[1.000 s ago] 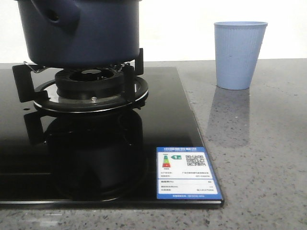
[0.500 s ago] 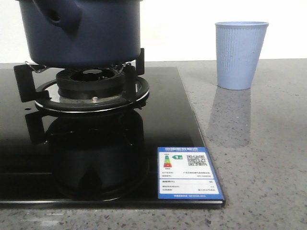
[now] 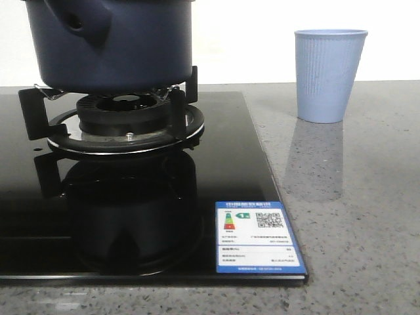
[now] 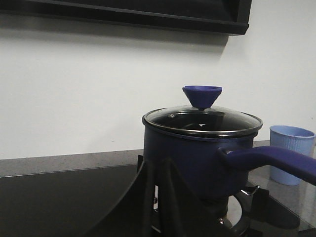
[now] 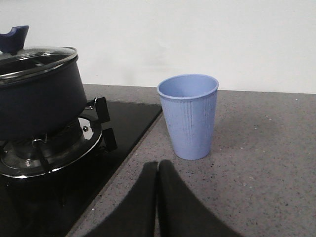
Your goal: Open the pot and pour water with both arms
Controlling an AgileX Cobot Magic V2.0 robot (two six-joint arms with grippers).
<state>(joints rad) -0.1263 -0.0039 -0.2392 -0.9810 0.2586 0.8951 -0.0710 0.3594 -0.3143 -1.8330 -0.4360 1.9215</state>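
Lying nearest in the front view is a blue and white label (image 3: 258, 237), stuck flat on the near right corner of the black glass stove top (image 3: 223, 157). The stove top rests on a grey speckled tabletop (image 3: 354, 216), which shows along its near edge and to its right.

Farther back on the glass stands a round burner (image 3: 125, 121) with black prongs, and the pot (image 3: 111, 42) sits on those prongs, dark navy and smooth-sided, its upper part cut off by the frame in this view. A thick handle stub with a hole juts from its side toward the camera.

The left wrist view shows the pot closed: a glass lid (image 4: 202, 121) with a metal rim lies on it, topped by a blue cone-shaped knob (image 4: 202, 95), and a long blue handle (image 4: 276, 160) reaches out from the side. The left claw (image 4: 157, 197) is near the pot but apart from it, its two black fingers pressed together with nothing between them.

The right claw (image 5: 158, 202) hangs low over the tabletop, fingers likewise together and empty.

Beyond it a pale blue ribbed cup (image 5: 188, 116) stands upright on the tabletop, just beside the stove top's right edge and well apart from the pot. A plain white wall (image 3: 262, 39) closes the scene behind.
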